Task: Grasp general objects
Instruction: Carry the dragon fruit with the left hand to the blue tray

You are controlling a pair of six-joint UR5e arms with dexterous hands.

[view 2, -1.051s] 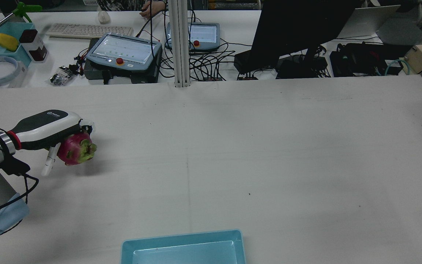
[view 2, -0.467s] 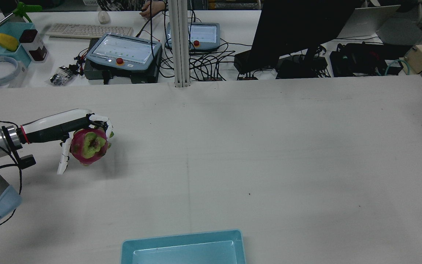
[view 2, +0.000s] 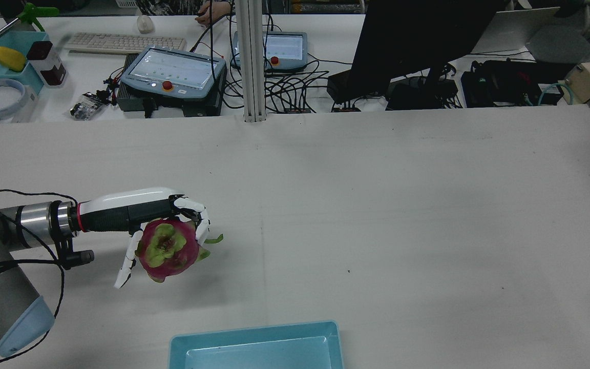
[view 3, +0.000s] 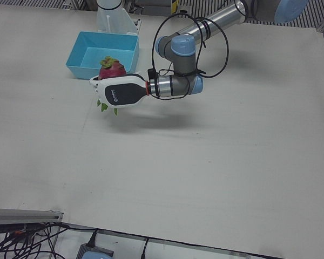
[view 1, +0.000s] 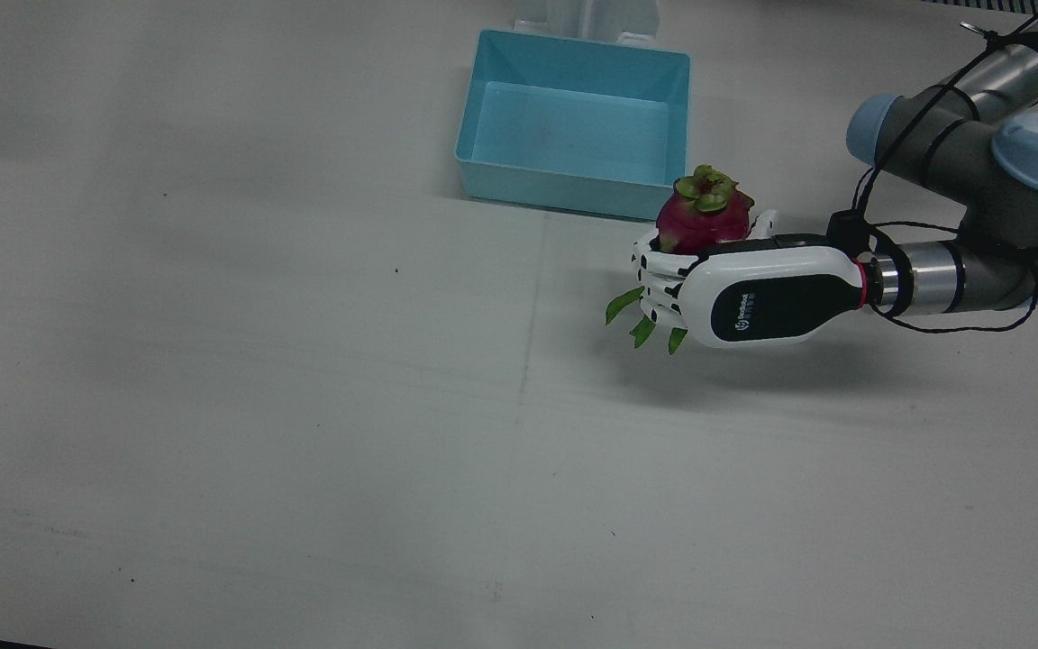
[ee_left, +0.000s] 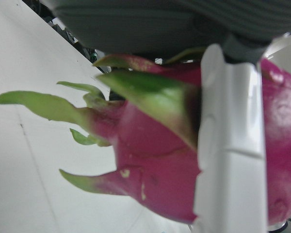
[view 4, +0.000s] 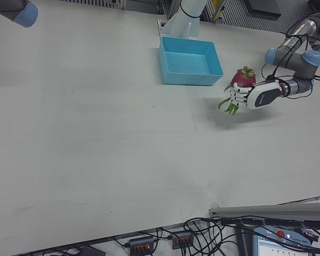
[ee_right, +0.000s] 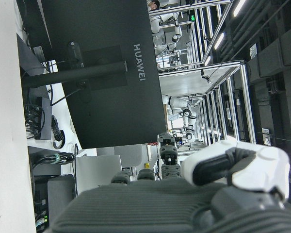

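Note:
My left hand (view 1: pixel 753 293) is shut on a pink dragon fruit (view 1: pixel 704 221) with green scales and holds it above the table, palm side toward the blue tray (view 1: pixel 569 194). In the rear view the left hand (view 2: pixel 141 210) is at the left with the fruit (view 2: pixel 167 251) under its fingers. The pair also shows in the left-front view (view 3: pixel 121 93) and the right-front view (view 4: pixel 253 97). The left hand view is filled by the fruit (ee_left: pixel 150 165) with a white finger (ee_left: pixel 228 145) across it. My right hand (ee_right: pixel 223 194) shows only in its own view, holding nothing.
The blue tray (view 2: pixel 254 333) sits at the robot-side table edge, a little right of the held fruit in the rear view. Teach pendants (view 2: pixel 172 72), cables and a black monitor (view 2: pixel 418 36) stand on the far desk beyond the table.
My left hand has moved right and toward the robot-side edge with the dragon fruit, closer to the blue tray. The fruit's green stem end now faces the rear camera.

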